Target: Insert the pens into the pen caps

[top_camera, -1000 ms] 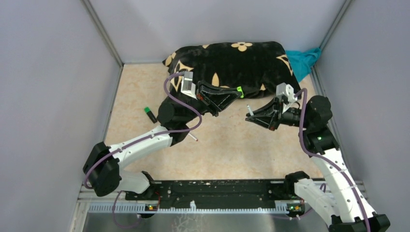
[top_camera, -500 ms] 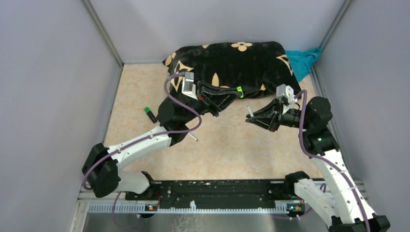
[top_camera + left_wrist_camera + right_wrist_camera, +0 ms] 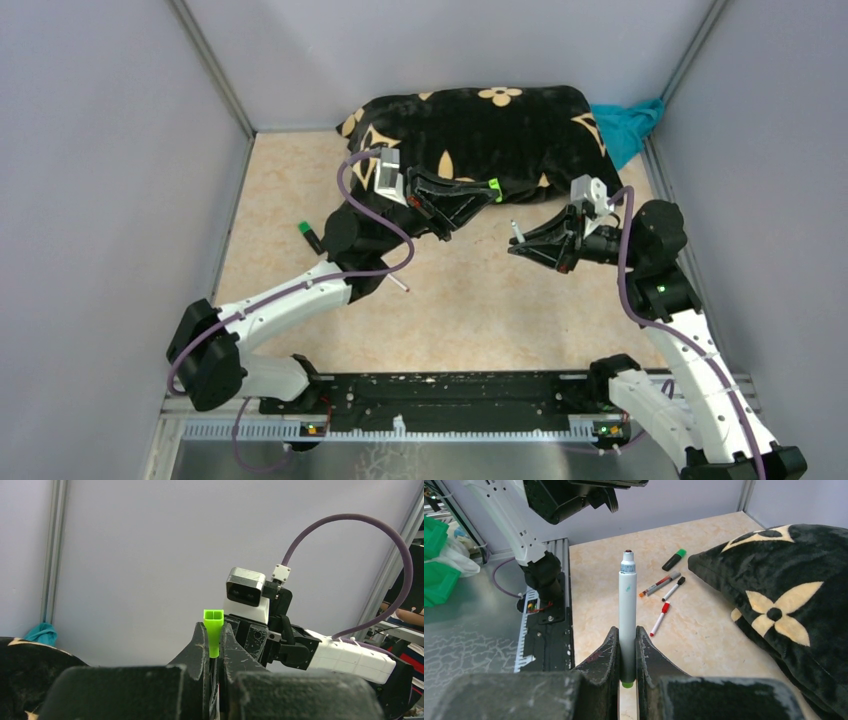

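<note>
Left claw [image 3: 213, 627]: cap [image 3: 213, 615] (right claw [image 3: 626, 632]: pen [image 3: 627, 587])

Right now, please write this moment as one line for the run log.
left gripper: shut on green cap | right gripper: shut on white pen | cap and pen: apart, not joined

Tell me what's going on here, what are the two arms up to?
The left gripper pinches a small green cap, its open end pointing outward. The right gripper holds a white pen by its back end, tip exposed. In the top view the two face each other in the air above the table with a gap between them, so the pen is not yet in the cap. A few other pens lie loose on the table beside a black pillow.
</note>
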Controlling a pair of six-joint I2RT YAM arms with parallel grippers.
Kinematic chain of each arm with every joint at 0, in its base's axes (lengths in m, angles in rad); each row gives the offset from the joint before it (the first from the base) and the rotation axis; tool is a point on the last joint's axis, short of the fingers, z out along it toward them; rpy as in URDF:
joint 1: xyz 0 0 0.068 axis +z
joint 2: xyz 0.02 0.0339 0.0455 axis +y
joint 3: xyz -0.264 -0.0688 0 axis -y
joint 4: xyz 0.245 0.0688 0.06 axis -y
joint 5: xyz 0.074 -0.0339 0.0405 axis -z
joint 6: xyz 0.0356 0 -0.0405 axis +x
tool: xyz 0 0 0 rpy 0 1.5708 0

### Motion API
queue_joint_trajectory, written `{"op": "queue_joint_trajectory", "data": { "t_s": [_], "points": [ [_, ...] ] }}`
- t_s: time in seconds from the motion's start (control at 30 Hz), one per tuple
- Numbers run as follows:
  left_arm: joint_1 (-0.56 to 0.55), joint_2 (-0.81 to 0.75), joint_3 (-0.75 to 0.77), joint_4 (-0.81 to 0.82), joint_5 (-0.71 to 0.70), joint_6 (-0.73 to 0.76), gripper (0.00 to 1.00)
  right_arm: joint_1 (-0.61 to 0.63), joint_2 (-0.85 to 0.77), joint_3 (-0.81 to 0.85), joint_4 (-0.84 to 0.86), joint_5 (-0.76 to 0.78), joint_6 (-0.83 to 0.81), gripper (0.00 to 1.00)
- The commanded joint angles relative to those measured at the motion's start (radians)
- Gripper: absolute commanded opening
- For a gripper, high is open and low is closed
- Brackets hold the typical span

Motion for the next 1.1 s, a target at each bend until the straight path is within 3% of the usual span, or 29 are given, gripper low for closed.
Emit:
{"op": "queue_joint_trajectory", "data": {
  "t_s": [0.0, 1.07],
  "points": [
    [0.002, -0.032, 0.004, 0.005, -0.015, 0.005, 0.00, 0.011, -0.014, 0.009, 0.006, -0.001, -0.007, 0.00],
    [0.001, 0.077, 0.009, 0.072, -0.017, -0.189, 0.00, 0.031, 0.029, -0.021, 0.244, 0.041, 0.264, 0.00]
  ]
}}
